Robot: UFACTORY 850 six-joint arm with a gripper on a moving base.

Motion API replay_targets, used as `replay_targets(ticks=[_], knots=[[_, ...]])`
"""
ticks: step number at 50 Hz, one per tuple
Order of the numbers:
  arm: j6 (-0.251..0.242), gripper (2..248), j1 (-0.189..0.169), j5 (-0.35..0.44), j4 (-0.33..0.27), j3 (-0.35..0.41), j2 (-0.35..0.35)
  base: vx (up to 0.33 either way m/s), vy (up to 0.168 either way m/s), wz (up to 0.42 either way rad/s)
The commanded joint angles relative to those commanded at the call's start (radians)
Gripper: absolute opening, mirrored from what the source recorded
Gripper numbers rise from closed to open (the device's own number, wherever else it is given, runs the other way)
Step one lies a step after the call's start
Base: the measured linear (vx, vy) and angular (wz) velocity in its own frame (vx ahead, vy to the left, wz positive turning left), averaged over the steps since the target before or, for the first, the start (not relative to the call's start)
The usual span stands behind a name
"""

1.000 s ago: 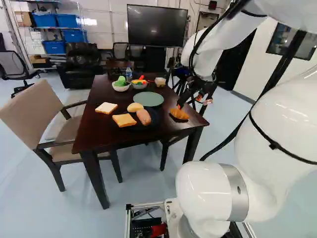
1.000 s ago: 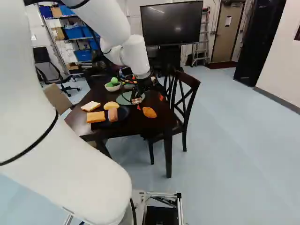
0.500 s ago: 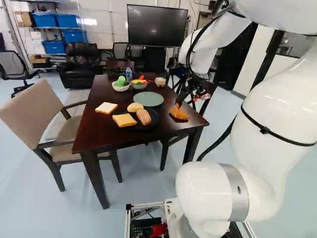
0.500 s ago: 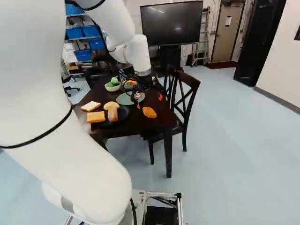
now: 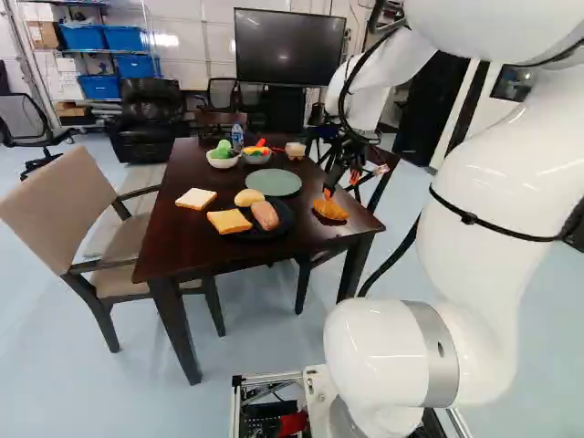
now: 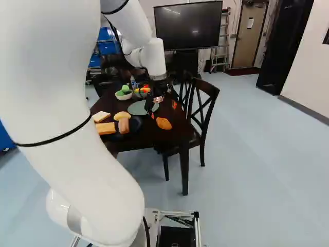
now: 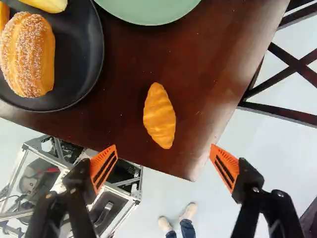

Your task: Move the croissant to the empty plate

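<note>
In the right base view the gripper [image 6: 163, 110] hangs over the table, near the croissant [image 6: 164, 123], which lies on the bare wood close to the table's corner. The wrist view shows the gripper [image 7: 163, 161] wide open with nothing between its orange pads [image 7: 104, 167]; the whole croissant [image 7: 159, 116] lies just ahead of the gap, its long side pointing roughly along the gripper. Farther ahead is the empty green plate [image 7: 148, 11], also visible in the left base view as a plain green plate [image 5: 274, 182].
Beside the croissant stands a black plate [image 7: 74, 82] with a sugared bun and other bread. Bread slices [image 5: 195, 198], bowls of toy food [image 5: 223, 159] and a bottle [image 5: 237, 137] share the table. Chairs [image 6: 205, 103] flank it. A person's shoes show on the floor beyond the table's edge.
The arm's big links have swung leftward in the left base view and rightward in the right one. The gripper has turned and shifted slightly beside the croissant, staying open. Croissant and base have not moved.
</note>
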Motion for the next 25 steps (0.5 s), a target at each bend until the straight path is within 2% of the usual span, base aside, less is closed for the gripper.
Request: replay_targets(ticks=[7,25], knots=[[0.000,247,0.001,-0.026,0.000,-0.009,-0.010,0.000,0.000,0.000],[0.000,247,0.001,-0.025,0.000,-0.019,-0.064,0.000,0.000,0.000]])
